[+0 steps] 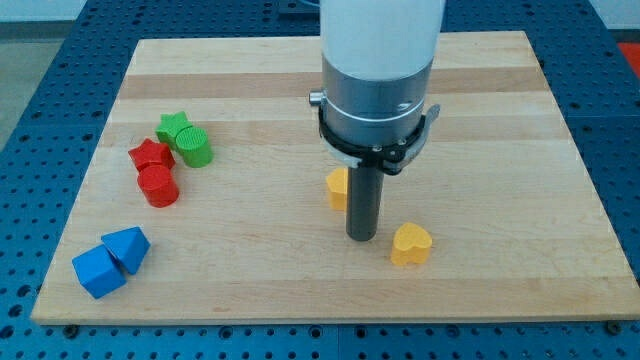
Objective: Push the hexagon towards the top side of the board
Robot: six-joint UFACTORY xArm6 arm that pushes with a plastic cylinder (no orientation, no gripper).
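My tip (361, 236) stands between hexagon (337, 187) and heart (410, 244).

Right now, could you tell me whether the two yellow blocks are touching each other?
No: the yellow hexagon block and the yellow heart block lie apart, with my tip standing on the wooden board between them.
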